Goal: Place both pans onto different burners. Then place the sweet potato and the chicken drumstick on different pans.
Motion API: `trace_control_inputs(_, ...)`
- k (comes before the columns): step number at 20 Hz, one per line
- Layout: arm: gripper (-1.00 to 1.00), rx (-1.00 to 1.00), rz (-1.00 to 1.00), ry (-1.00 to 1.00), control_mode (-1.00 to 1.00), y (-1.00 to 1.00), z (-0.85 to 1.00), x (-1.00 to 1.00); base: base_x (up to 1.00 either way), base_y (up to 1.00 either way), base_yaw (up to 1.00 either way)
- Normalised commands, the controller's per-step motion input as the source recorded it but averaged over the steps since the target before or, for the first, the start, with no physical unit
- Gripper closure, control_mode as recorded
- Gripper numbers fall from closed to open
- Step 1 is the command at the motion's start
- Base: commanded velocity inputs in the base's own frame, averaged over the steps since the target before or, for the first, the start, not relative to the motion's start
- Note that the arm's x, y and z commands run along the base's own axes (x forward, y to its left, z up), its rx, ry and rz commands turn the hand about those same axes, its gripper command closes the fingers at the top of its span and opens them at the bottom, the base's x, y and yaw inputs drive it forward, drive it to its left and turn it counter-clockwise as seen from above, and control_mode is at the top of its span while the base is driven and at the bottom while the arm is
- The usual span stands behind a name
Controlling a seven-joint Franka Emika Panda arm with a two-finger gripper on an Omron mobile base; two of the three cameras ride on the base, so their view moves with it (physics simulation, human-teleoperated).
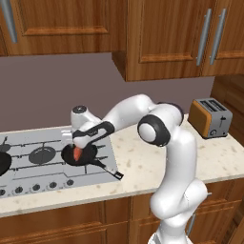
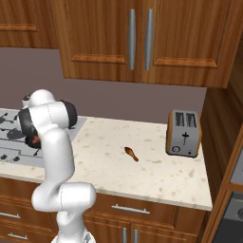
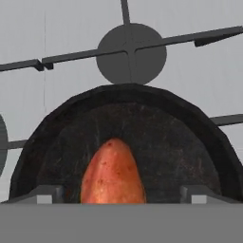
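A black pan (image 1: pixel 86 156) sits on the right-hand burner of the grey cooktop (image 1: pixel 47 138), its handle pointing toward the counter's front. The orange-red sweet potato (image 1: pixel 76 153) lies in its bowl. My gripper (image 1: pixel 76 147) hangs just above it, open. In the hand view the sweet potato (image 3: pixel 113 173) rests in the pan (image 3: pixel 156 137) between my fingertips (image 3: pixel 45 194), which stand apart from it on both sides. A second pan (image 1: pixel 2 164) is cut off at the cooktop's left edge. The chicken drumstick (image 2: pixel 131 153) lies on the counter, right of the arm.
A free burner (image 1: pixel 42 155) lies at the cooktop's middle, and another burner (image 3: pixel 131 53) shows beyond the pan. A toaster (image 1: pixel 209 116) stands at the counter's back right. Knobs (image 1: pixel 35 187) line the cooktop's front. Wooden cabinets hang overhead.
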Motion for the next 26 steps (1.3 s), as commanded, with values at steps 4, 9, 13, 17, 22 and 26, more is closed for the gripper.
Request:
trace_control_inputs(4,-1.00,0.00,0.03,-0.02,-1.00,0.00,0.63,-0.10,0.00,0.00,0.00)
trace_control_inputs(9,-1.00,0.00,0.06,-0.11,-1.00,-0.02,0.66,-0.16,0.00,0.00,0.00)
trace_control_inputs(13,-1.00,0.00,0.08,-0.14,-1.00,0.00,0.74,-0.26,0.00,0.00,0.00)
trace_control_inputs(17,-1.00,0.00,0.09,-0.11,-1.00,-0.05,0.70,-0.35,0.00,0.00,0.00)
trace_control_inputs(22,-1.00,0.00,0.09,-0.04,-1.00,-0.15,0.63,-0.40,0.00,0.00,0.00)
trace_control_inputs(26,-1.00,0.00,0.08,-0.06,-1.00,-0.26,0.58,-0.48,0.00,0.00,0.00)
